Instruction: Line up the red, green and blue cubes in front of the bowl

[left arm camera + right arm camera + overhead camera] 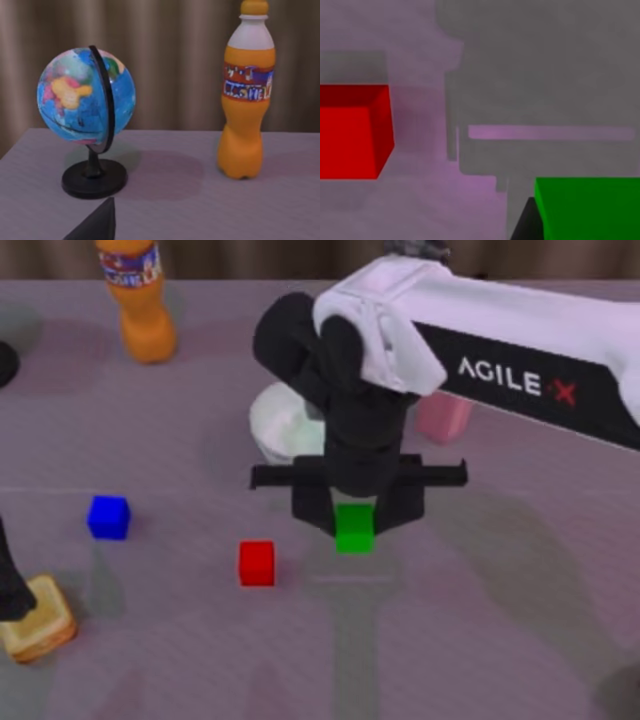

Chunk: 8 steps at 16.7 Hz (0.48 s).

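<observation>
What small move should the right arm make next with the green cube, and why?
Probably set it down to the right of the red cube, level with it. The right gripper has the green cube in front of the bowl, apparently raised, and the blue cube sits far left.

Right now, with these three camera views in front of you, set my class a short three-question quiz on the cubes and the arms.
1. True or false: the blue cube touches the red cube.
2. Which cube sits at the right tool? A red, B green, C blue.
3. Fill in: the white bowl lies partly hidden under the ____ arm.

Key: 1 false, they are apart. 2 B, the green cube. 3 right.
</observation>
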Tool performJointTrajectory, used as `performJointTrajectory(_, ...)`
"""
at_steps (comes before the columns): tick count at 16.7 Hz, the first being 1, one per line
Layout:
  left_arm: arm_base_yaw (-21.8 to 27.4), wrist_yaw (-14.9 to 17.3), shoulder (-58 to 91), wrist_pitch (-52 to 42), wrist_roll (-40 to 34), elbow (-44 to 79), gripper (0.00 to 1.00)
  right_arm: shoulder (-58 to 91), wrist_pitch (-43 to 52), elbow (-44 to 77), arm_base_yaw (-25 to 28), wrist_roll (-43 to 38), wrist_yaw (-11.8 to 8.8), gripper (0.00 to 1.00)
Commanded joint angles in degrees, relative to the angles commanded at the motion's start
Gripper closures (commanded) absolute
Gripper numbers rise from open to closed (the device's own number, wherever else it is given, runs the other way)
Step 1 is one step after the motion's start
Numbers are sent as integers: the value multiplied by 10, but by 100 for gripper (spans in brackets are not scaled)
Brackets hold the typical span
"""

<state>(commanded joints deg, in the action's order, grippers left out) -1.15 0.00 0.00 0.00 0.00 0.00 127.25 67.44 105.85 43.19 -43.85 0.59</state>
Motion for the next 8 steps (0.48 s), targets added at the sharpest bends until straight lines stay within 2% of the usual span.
performJointTrajectory(4,0,0,0,0,0,0,0,20,-86,-63,3,-1,1,100)
performJointTrajectory(8,0,0,0,0,0,0,0,24,-96,-73,4,-2,1,100)
